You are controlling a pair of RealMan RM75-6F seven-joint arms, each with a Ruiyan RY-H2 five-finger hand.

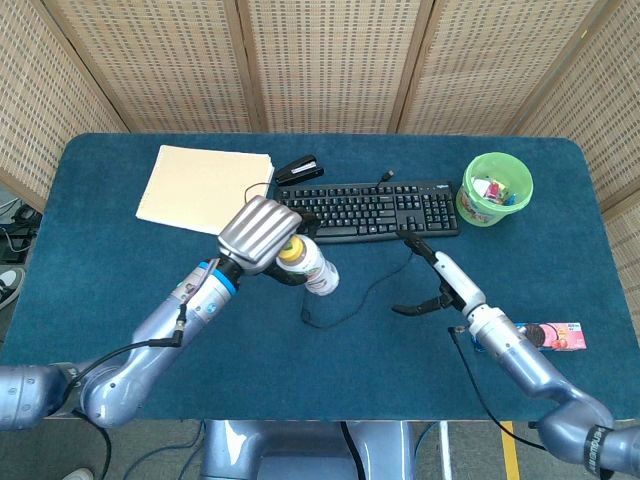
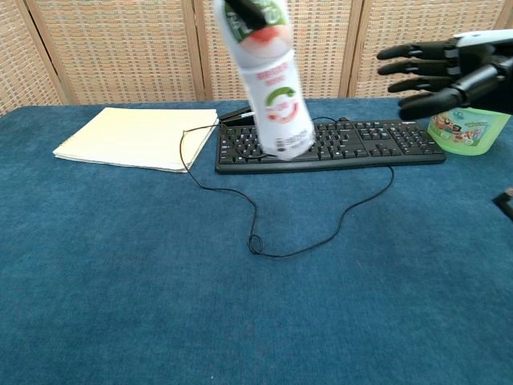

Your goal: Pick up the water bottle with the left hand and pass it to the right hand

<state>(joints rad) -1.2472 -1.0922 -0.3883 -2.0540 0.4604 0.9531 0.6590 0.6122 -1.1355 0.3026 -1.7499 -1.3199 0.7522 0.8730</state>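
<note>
The hand-over is the step in hand: the bottle is lifted clear of the dark blue felt-covered table [image 1: 100,200], and the receiving grasp is not yet made. Judging from this, the next move calls for bringing the two hands together so the right one can close round the bottle's lower body before the left lets go.

Nearest, the right hand [image 1: 436,275] hovers above the table at about four o'clock from the bottle, fingers spread apart and straight, holding nothing (the chest view shows them fanned out, palm towards the bottle). It is near the bottle but plainly apart from it.

A little farther, the left hand [image 1: 262,236] is clenched round the neck end of the white plastic water bottle with the yellow cap and green-and-red label [image 1: 310,267], which hangs in the air, tilted, just in front of the black computer keyboard [image 1: 366,210].

Farther off, at two o'clock, stands a green plastic tub [image 1: 497,188]; at ten o'clock lies a cream paper pad [image 1: 205,190].
</note>
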